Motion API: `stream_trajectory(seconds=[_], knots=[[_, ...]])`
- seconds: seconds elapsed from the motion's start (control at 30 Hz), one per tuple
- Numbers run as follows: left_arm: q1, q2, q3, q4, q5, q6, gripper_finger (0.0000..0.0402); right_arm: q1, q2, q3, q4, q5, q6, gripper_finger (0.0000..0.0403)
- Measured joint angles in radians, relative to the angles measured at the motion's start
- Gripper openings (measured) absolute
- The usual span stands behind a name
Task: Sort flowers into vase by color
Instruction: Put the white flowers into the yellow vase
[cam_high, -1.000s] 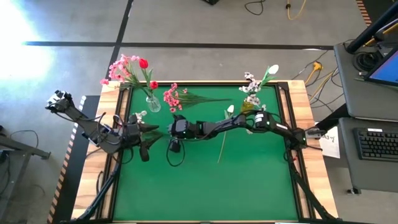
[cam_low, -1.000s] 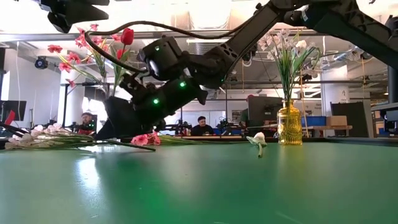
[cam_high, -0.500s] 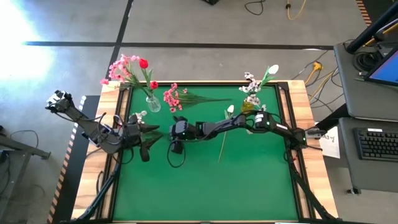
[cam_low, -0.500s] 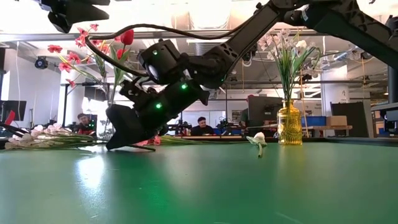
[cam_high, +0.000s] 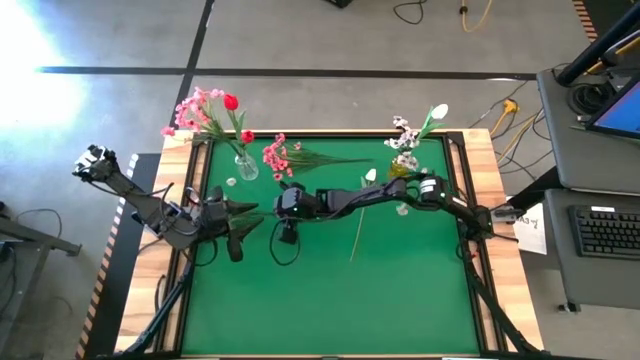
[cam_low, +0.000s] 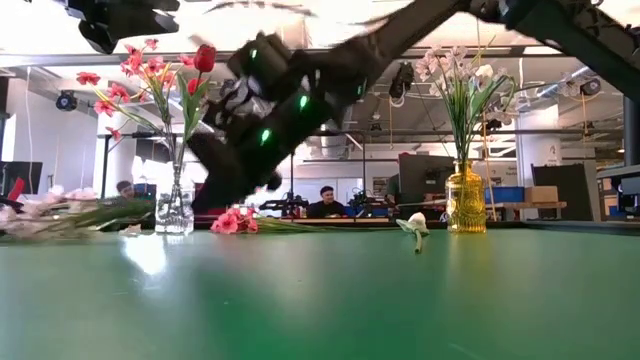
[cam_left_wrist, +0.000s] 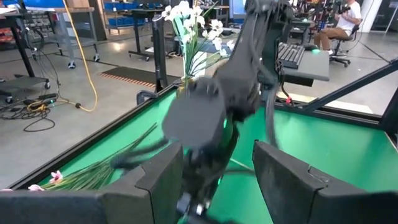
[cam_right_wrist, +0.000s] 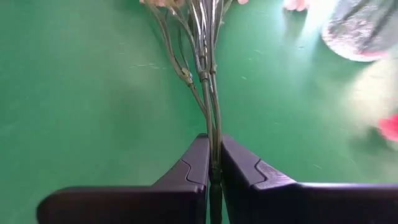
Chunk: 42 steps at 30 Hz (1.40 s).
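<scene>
Right gripper (cam_right_wrist: 211, 163) has clamped the white spray's (cam_high: 274, 155) stems and has just lifted off the mat, probably heading for the yellow vase; left gripper (cam_left_wrist: 214, 177) waits open beside it.

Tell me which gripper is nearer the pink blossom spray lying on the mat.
Right. The right gripper is shut on the white spray's stems, near the pink blossom spray. The left gripper sits open near the mat's left edge, off the spray.
</scene>
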Motion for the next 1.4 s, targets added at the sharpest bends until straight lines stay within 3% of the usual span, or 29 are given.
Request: stream_trajectory(seconds=[0.23,0.43,0.7,0.97,1.13,1.4], knots=[[0.0,-0.029,0.032,-0.001,-0.001,0.015,0.0181,0.016,-0.194,-0.062,-0.256,0.033,-0.004,0.0016],[0.0,-0.027,0.1,-0.001,-0.001,0.098,0.0181,0.031,-0.452,-0.282,-0.254,0.036,0.052,0.0016],[0.0,-0.025,0.151,-0.001,-0.009,0.204,0.0181,0.12,-0.794,-0.655,0.015,0.048,0.127,0.0015],[0.0,-0.028,0.151,-0.002,-0.01,0.223,0.0181,0.22,-1.04,-0.969,0.336,0.192,0.201,0.0015],[0.0,-0.031,0.151,-0.001,-0.01,0.233,0.0181,0.238,-1.086,-1.084,0.586,0.195,0.198,0.0015],[0.0,-0.059,0.152,0.003,-0.01,0.239,0.0181,0.238,-1.048,-1.113,0.846,0.202,0.129,0.0015]])
